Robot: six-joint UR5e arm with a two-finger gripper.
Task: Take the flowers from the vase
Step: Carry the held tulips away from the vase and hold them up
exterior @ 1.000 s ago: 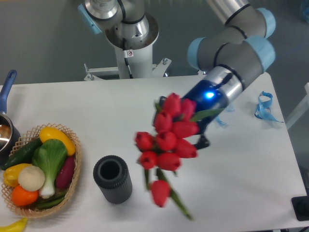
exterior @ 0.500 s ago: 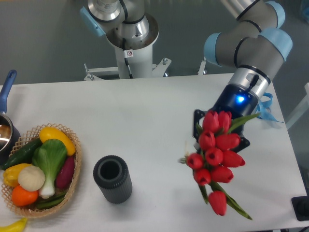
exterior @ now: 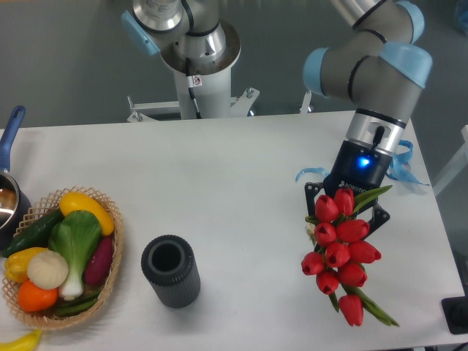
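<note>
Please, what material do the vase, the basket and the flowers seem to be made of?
The vase: probably matte dark plastic or ceramic, with ribbed sides. The basket: woven wicker, tan strands visible. The flowers: likely artificial, with uniform glossy red buds; cannot confirm.

A UR5e arm (exterior: 369, 62) built of rounded grey joint housings capped in pale blue, with a brushed silver tube section running toward the upper edge. Its wrist ends in a silver ring above a dark blue-black cylinder carrying a glowing blue light, just above the black gripper (exterior: 345, 212), whose dark fingers frame either side. Behind the table (exterior: 219, 168), the white cylindrical base column (exterior: 196, 66) supports a wide grey shoulder joint with a pale blue cap, a small red-and-white sticker and a thin black cable running down its front.
</note>
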